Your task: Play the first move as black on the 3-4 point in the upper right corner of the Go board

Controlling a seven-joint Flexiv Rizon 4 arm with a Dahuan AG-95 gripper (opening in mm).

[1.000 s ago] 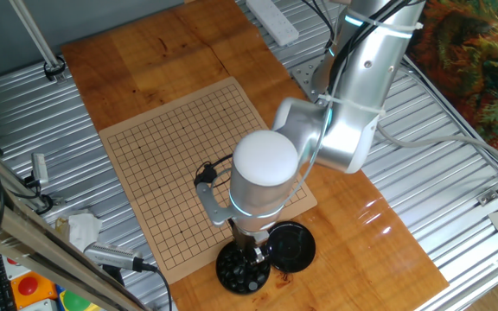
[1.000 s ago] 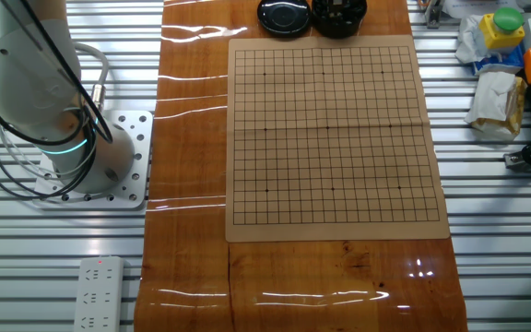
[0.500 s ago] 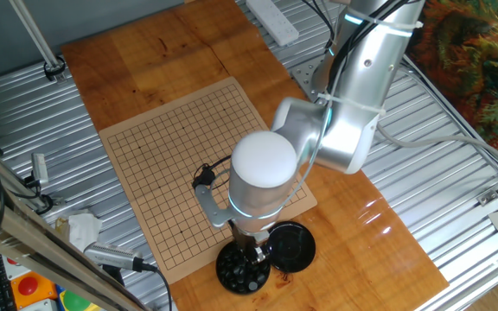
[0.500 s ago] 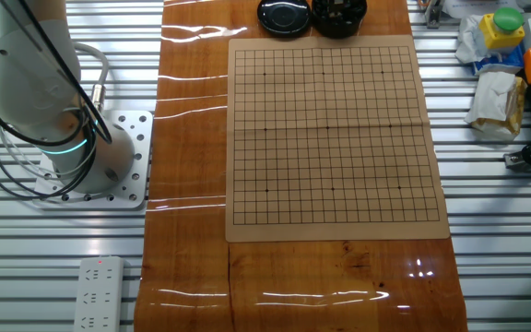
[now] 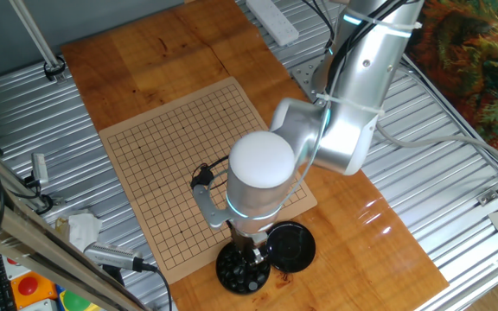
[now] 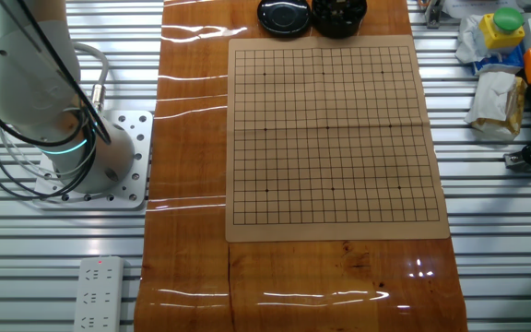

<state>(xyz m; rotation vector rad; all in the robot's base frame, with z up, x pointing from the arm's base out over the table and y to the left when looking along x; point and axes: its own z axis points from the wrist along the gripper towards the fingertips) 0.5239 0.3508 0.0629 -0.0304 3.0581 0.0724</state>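
The tan board (image 5: 180,164) with its black grid lies on the tabletop and bears no stones; it also shows in the other fixed view (image 6: 335,138). A round black bowl (image 5: 232,272) of black stones (image 5: 242,278) stands just off the board's edge, next to its round black lid (image 5: 294,245). My gripper (image 5: 252,256) reaches down into the bowl, partly hidden under the arm's white wrist, but its jaws show. In the other fixed view the bowl (image 6: 340,17) and lid (image 6: 285,16) sit at the top edge.
The arm's base (image 6: 58,138) stands on a metal plate left of the table. A power strip (image 6: 98,293) lies near the front left. Bags, a cable and coloured buttons (image 6: 510,55) clutter the slatted surface right of the board.
The arm's wrist has shifted very slightly to the left over the bowl. The board, the bowl and the lid have not moved.
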